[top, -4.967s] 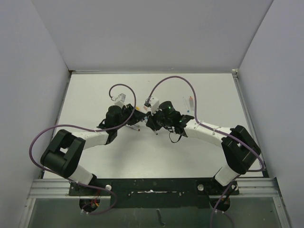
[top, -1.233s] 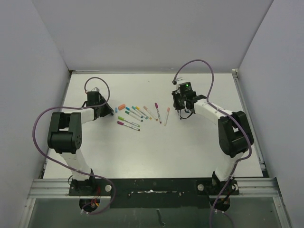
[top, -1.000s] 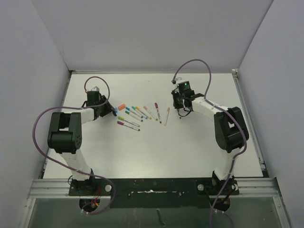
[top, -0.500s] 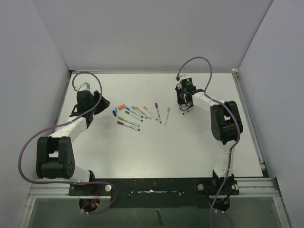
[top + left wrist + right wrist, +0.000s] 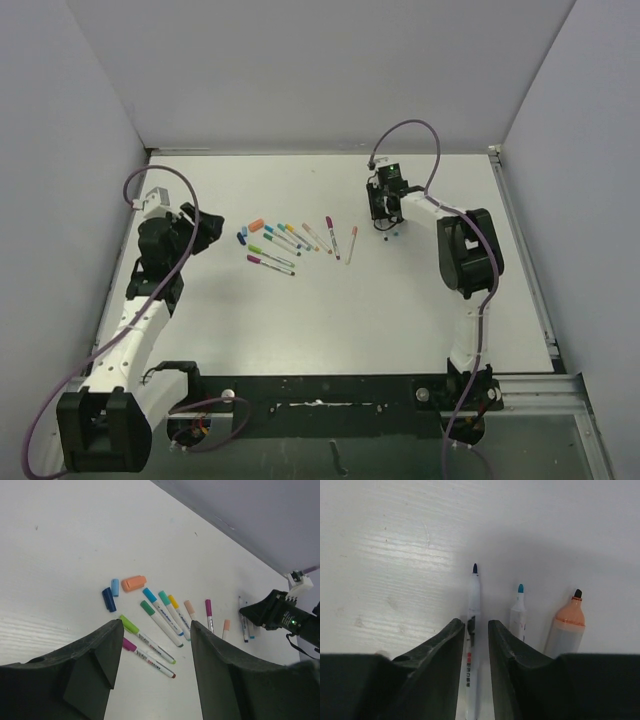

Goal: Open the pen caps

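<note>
Three loose pen caps lie left of the pen row: a fat orange one (image 5: 133, 583) (image 5: 256, 223), a light blue one (image 5: 115, 587) and a dark blue one (image 5: 108, 599). My left gripper (image 5: 155, 625) (image 5: 205, 232) hangs open and empty, left of them and above the table. Several capped pens (image 5: 160, 622) (image 5: 290, 243) lie in a fan. My right gripper (image 5: 476, 625) (image 5: 385, 215) stands low, its jaws slightly apart around an uncapped pen with a dark blue tip (image 5: 474, 597), which lies on the table with a gap at its right side.
Beside that pen lie an uncapped teal-tipped pen (image 5: 519, 612) and a fat uncapped orange marker (image 5: 567, 627). A magenta-capped pen (image 5: 331, 236) and a peach-capped pen (image 5: 352, 243) lie between the fan and the right gripper. Grey walls close in the white table (image 5: 330, 320) on three sides.
My left arm has drawn back to the left and risen, its jaws opening wider, away from the blue cap. The right jaws have parted a little off the dark-blue-tipped pen.
</note>
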Motion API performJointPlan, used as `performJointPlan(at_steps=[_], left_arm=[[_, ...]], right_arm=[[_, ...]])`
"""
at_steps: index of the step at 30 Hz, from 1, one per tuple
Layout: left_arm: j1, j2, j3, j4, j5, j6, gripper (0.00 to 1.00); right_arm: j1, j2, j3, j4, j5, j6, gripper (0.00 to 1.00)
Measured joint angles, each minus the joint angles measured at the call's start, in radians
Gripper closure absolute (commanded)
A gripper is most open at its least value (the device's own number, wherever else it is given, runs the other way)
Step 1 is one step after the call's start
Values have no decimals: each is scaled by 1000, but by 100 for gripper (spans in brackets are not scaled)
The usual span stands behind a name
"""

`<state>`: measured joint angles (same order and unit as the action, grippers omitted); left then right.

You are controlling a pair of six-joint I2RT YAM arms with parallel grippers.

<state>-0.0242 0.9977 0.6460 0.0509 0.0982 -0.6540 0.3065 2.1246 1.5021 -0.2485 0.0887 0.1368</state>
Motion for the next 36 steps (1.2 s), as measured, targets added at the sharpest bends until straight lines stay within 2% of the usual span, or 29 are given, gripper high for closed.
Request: performJointPlan(at_steps=[4,5,12,20,25,31,36], left_arm=[[0,-63,-53,-10,19,-31,45],[0,-72,-63,-10,22,-39,45],[-14,-103,-104,-11,40,-76,45],[-51,-138,-159,-2,51,-112,41],[-76,-154,-171,2,56,-121,28],[-78,-171,-214,33,78,-133,3],[-78,-171,-248,87,110,-166,2]], right_arm=[[0,0,4,0,11,-1,45],[0,0,4,1,13,0,44],[17,-44,-26,0,37,-1,42],[174,-177,-118,-5,96,50,42],[250,-190,-158,-32,125,138,42],[257,-190,-216,-71,148,229,42],[258,-190,-225,-76,148,263,42]])
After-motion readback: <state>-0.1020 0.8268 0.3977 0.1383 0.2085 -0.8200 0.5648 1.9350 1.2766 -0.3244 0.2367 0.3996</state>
